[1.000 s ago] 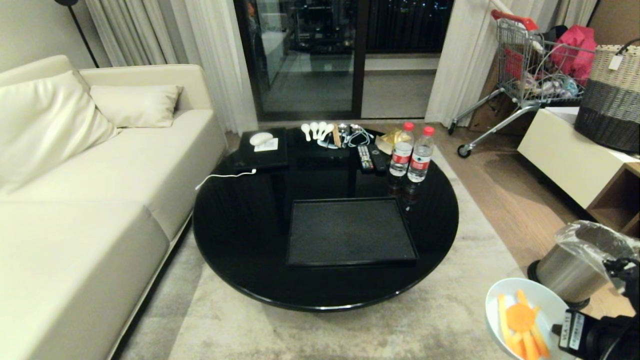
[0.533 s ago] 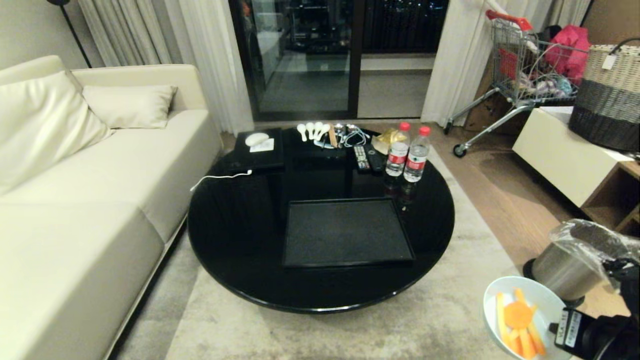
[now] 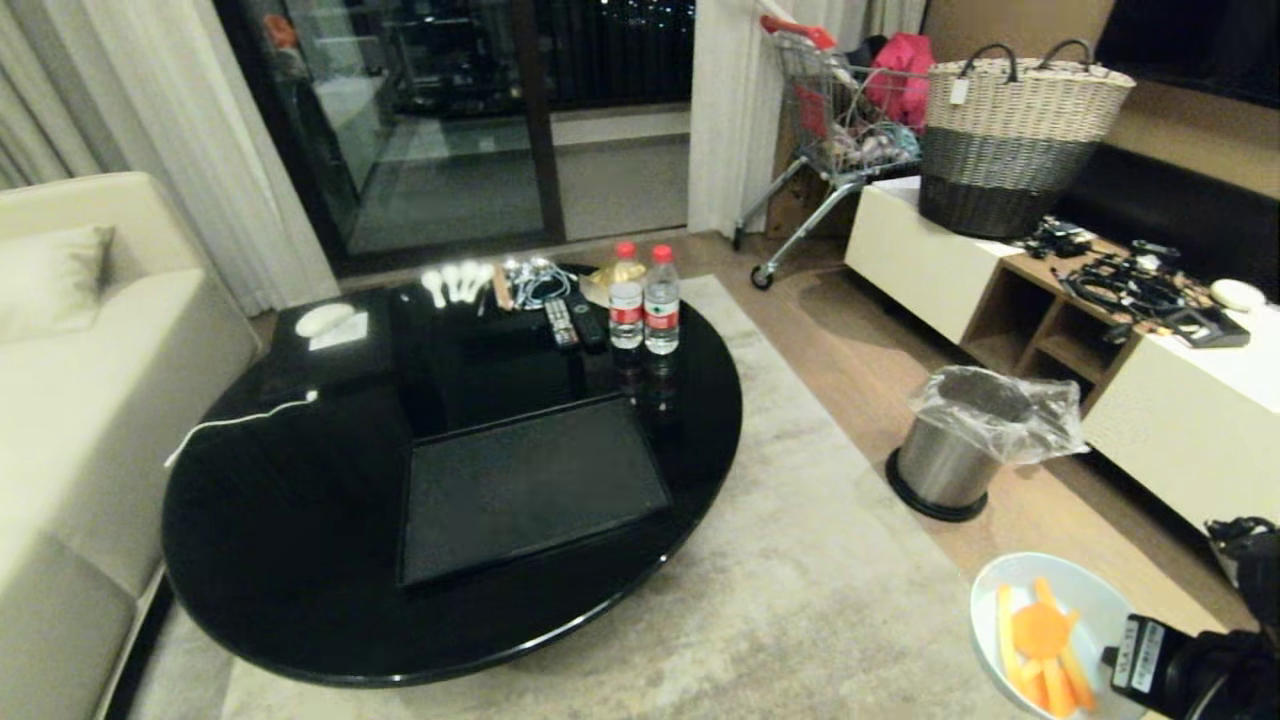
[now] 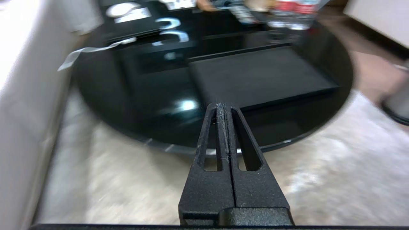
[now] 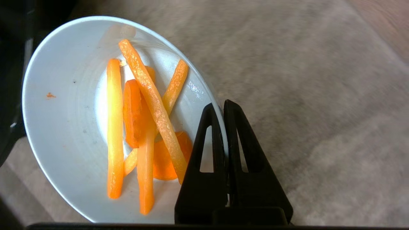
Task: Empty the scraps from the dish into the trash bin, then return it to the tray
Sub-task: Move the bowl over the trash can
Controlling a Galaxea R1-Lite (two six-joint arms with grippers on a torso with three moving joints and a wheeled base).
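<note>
While the round black counter [image 3: 300,560] is filling the left and centre of the head view, the risk is sitting at the lower right corner of the frame. The tray [image 3: 530,485] is lying bare at the counter's middle, waiting for the dish's return. The trash bin [image 3: 945,465] is standing on the floor at centre right, its clear liner bag billowing loosely over the rim, well apart from the dish [image 3: 1085,600] at the lower right edge.

The right claw [image 5: 223,105] is pinching the dish by its rim alone, one finger inside and one outside, jaws closed on that thin edge. Such a narrow hold is looking weak: a jolt or a quick swing could be letting the dish pivot or slip onto the rug. The dish is already appearing tilted in the right wrist view, so the scraps [image 5: 143,127] could be sliding out before reaching the bin. The slumping liner could also be catching the rim or deflecting strips onto the floor.

The left claw [image 4: 223,108] is hanging idle with its fingers pressed together, empty, pointing toward the counter's near edge.
</note>
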